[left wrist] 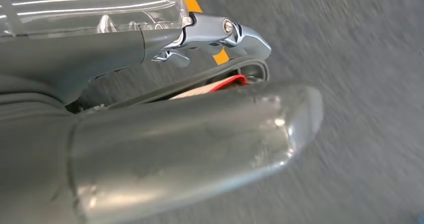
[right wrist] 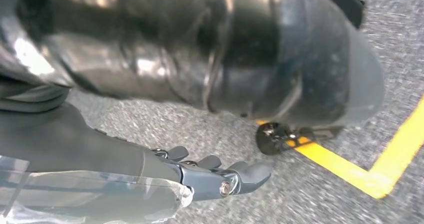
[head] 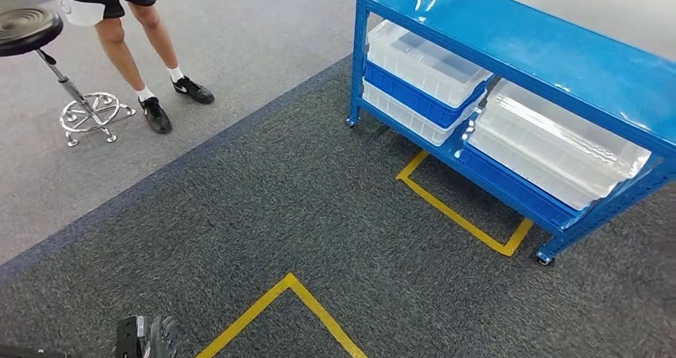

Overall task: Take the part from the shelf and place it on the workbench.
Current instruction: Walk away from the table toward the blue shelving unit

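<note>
Hidden or unclear: the part cannot be picked out in any view. The shelf (head: 558, 55) carries four clear lidded bins, and glare on the plastic hides their contents. The shelf's top deck is cut off by the frame edge at the right. In the left wrist view a red and white sliver (left wrist: 220, 86) shows between the thumb and the fingers (left wrist: 220, 32), ringed by a dark band. What it is cannot be told, nor whether it is the part. That view is blurred.

Hands: the left hand (left wrist: 190, 134) hangs over grey carpet (head: 263, 214), its thumb lying long across the picture and its fingers close alongside. Whether it pinches the sliver or merely lies near it cannot be told. The right hand (right wrist: 200, 176) also hangs over the carpet, fingers stretched forward and slightly apart, with nothing in them. Yellow tape (right wrist: 350, 166) runs on the carpet beyond it.

Containers: one bin (head: 422, 63) sits in a blue tray (head: 414, 99), which rests on a second bin (head: 402, 115). Just beside them two more bins sit stacked on their own blue tray (head: 510, 186).

Surroundings: a person (head: 127, 39) stands at the far left beside a stool (head: 32, 31), well apart from the shelf.
</note>
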